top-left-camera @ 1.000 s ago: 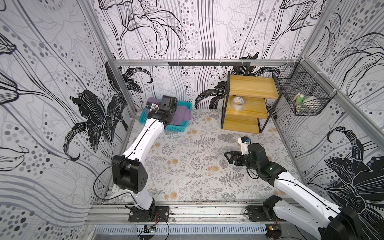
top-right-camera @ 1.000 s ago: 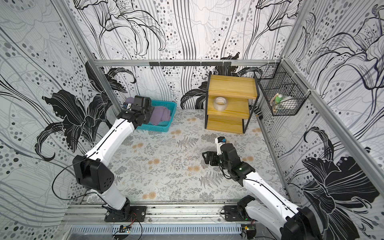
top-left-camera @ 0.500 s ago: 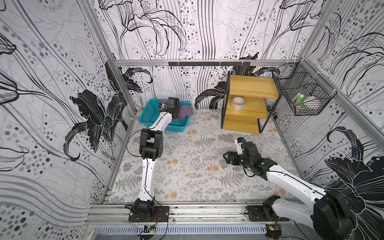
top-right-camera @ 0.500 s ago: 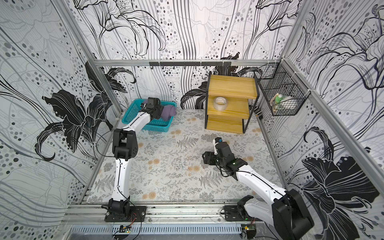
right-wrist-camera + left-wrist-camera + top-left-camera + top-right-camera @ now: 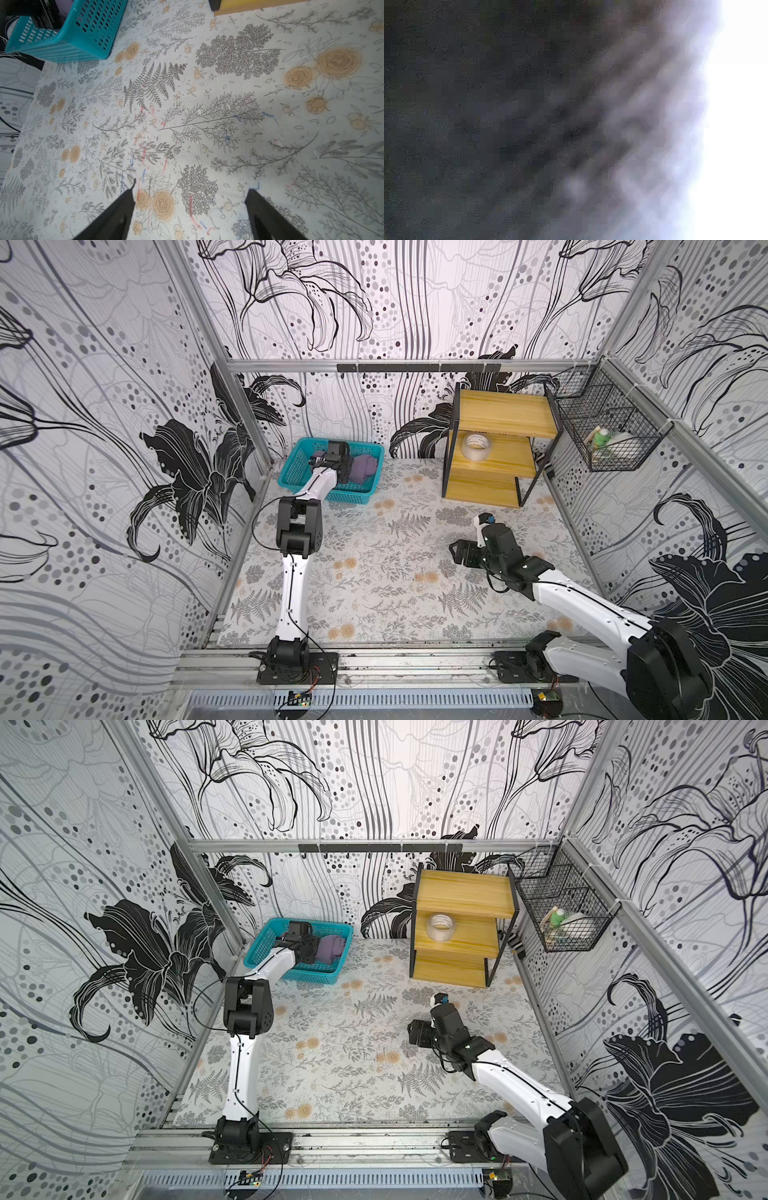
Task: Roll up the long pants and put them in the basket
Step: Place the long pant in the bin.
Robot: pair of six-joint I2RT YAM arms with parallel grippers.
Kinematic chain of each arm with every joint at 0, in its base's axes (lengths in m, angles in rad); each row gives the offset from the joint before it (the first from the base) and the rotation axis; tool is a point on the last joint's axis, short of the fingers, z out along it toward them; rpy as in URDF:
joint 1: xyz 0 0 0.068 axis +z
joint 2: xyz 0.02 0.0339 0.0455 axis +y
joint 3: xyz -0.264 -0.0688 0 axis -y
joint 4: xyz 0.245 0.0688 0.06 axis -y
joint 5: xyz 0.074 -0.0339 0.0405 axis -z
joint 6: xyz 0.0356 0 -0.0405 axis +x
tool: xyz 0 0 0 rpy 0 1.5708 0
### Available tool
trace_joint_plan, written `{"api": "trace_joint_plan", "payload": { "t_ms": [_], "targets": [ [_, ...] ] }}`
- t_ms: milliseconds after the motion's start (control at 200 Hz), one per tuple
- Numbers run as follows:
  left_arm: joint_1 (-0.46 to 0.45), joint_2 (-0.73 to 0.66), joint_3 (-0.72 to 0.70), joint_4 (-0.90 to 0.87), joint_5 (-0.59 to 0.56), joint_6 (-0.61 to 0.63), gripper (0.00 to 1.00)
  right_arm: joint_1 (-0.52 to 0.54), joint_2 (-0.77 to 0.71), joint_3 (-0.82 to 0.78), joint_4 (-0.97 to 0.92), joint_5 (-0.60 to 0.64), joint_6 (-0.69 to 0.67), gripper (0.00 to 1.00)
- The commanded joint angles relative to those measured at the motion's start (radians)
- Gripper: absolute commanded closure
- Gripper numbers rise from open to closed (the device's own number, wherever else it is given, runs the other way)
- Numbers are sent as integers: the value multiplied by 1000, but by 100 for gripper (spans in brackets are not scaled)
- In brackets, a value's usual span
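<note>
Read the table (image 5: 374,572) as a clock face seen from above: 12 o'clock is the back wall, 6 o'clock the rail where both arms are mounted.

The long pants (image 5: 366,467) lie at about 11 o'clock, bunched into a soft, dusky purple heap inside a teal basket (image 5: 351,497) with slotted walls. Both top views show them (image 5: 331,947). Only rumpled folds are visible, mostly in the basket's 3 o'clock half. Legs and drawstring cannot be told apart.

The left gripper (image 5: 333,452) reaches down into the basket from the 6 o'clock side, right at the heap. Its black wrist hides the cloth's 9 o'clock part. Its jaws are partly open; whether fabric lies between them, I cannot tell. The top views hide the fingers, and the left wrist view is only a dark grey-purple blur fading into white glare.

The right gripper (image 5: 460,552) is held over bare table a little toward 3 o'clock from the centre, well apart from the basket. In the right wrist view its two black fingers (image 5: 116,214) stand wide apart with nothing between them. Beneath them is only the leaf-and-rose printed cover, with scattered red and blue pen marks.

At 1 o'clock stands a wooden shelf (image 5: 498,416) in a black frame, with a roll of tape (image 5: 476,445) on its middle board. At 2 o'clock a wire basket (image 5: 623,456) hangs on the side wall, holding a green bottle (image 5: 599,438).
</note>
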Motion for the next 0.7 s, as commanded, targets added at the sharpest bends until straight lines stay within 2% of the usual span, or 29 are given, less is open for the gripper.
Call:
{"api": "trace_joint_plan", "payload": {
  "t_ms": [0, 150, 335, 571, 696],
  "targets": [
    [17, -23, -11, 33, -48, 44, 40, -3, -16, -1, 4, 20, 18, 12],
    [30, 16, 35, 46, -12, 97, 32, -3, -23, -5, 2, 31, 26, 12],
    [30, 0, 7, 48, 31, 109, 0, -2, -31, -12, -8, 43, 42, 10],
    [37, -133, -65, -39, -45, 112, 2, -3, -69, 14, -36, 60, 12, 10],
    [38, -259, -209, -55, -121, 53, 2, -2, -102, 4, -24, 58, 22, 10]
  ]
}}
